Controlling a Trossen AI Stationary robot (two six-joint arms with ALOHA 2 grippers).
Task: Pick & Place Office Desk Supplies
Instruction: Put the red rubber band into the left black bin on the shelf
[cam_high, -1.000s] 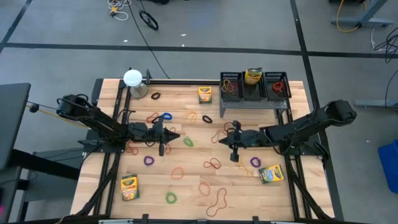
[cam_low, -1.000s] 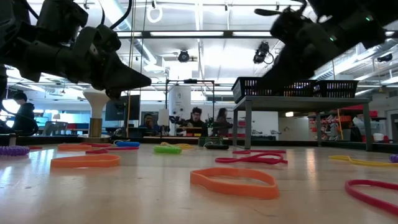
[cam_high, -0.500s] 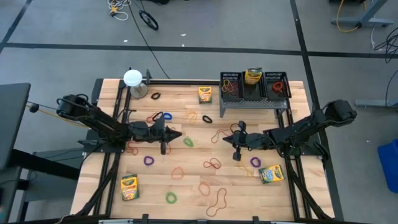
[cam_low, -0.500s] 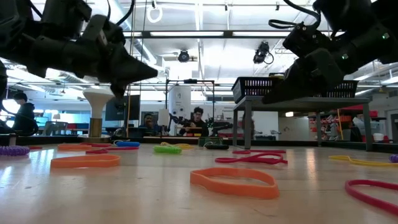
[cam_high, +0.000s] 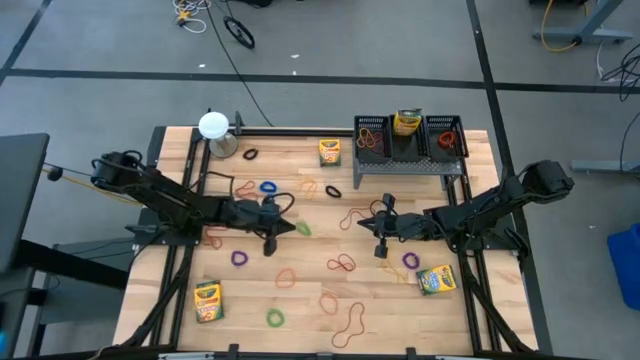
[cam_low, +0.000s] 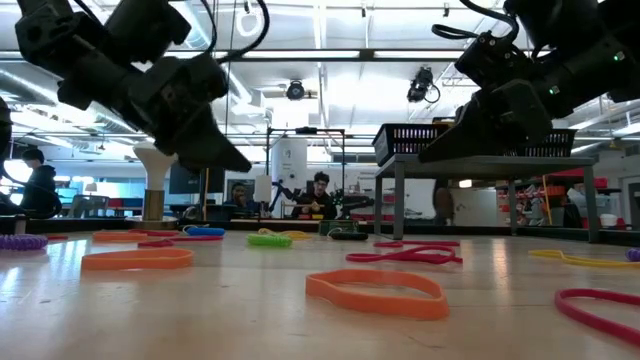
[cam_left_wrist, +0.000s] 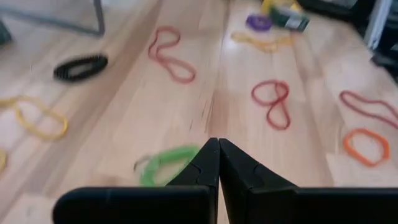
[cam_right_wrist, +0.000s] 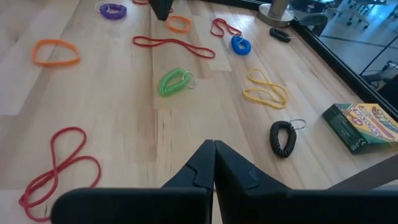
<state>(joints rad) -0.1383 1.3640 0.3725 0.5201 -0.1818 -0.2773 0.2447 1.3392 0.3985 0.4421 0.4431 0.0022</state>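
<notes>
- Here, in the high view, we see the left gripper just left of the frame's centre, over the wooden table; its own wrist view shows the two dark fingers pressed together with nothing between them.
- Just beyond those fingertips lies a green coil band, touching nothing we can make out; in the high view it sits immediately right of the gripper. Its long axis seems to run diagonally there, though it is too small for us to be sure.
- We find the right gripper right of centre in the high view, its tip pointing toward the left of the frame. In its wrist view the fingers are likewise closed on nothing.
- A black coil band lies near those fingertips, long axis roughly up-and-down in that wrist picture, with a small ring at its upper end.
- A yellow rubber band, pinched into a long loop, lies beyond it, and a crayon box lies flat at the right edge of that picture.
- In the high view three crayon boxes lie flat: one at the lower left, long axis up-and-down; one at the lower right, tilted; one near the top centre.
- Another yellow box sits in the middle compartment of the black mesh rack at the upper right, with red bands in the compartment to its right.
- Other red, orange, purple and blue loops lie scattered flat across the table.
</notes>
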